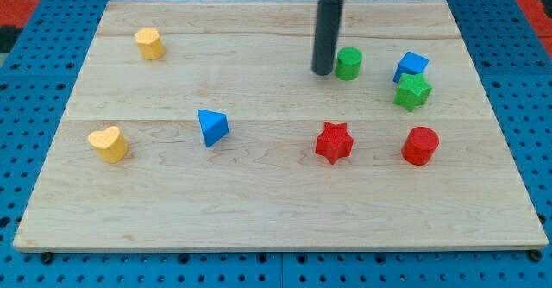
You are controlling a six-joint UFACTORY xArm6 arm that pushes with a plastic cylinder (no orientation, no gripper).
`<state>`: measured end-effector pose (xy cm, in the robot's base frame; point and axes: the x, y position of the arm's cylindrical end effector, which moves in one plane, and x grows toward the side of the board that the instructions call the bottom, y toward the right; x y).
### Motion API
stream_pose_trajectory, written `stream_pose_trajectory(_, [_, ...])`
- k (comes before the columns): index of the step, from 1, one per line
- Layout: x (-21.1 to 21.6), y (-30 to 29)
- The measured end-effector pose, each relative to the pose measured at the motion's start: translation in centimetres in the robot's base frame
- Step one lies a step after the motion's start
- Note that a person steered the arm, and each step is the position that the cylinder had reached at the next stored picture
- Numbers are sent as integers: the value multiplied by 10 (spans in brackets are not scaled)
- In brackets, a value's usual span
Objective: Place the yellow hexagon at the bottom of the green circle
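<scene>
The yellow hexagon [150, 43] sits near the board's top left. The green circle [348, 63] sits at the upper right of the middle. My tip [323, 71] rests on the board just left of the green circle, almost touching it. The rod rises straight up to the view's top. The yellow hexagon is far to the left of my tip.
A yellow heart [109, 144] lies at the left, a blue triangle [211, 127] left of centre. A red star [334, 142] and a red cylinder [420, 145] lie lower right. A blue cube [411, 65] and a green star [412, 91] lie right of the green circle. The wooden board [276, 219] sits on blue pegboard.
</scene>
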<state>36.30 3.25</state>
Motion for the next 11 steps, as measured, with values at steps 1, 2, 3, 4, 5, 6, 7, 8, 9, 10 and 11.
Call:
stream_pose_trajectory(1, [12, -127])
stream_pose_trajectory(2, [9, -256])
stream_pose_trajectory(3, [-25, -335])
stream_pose_trajectory(4, [-63, -326])
stream_pose_trajectory(5, [-70, -287])
stream_pose_trajectory(6, [-64, -207])
stream_pose_trajectory(7, [-56, -117])
stream_pose_trajectory(8, [-38, -47])
stream_pose_trajectory(9, [4, -12])
stream_pose_trajectory(10, [9, 39])
stream_pose_trajectory(11, [13, 80])
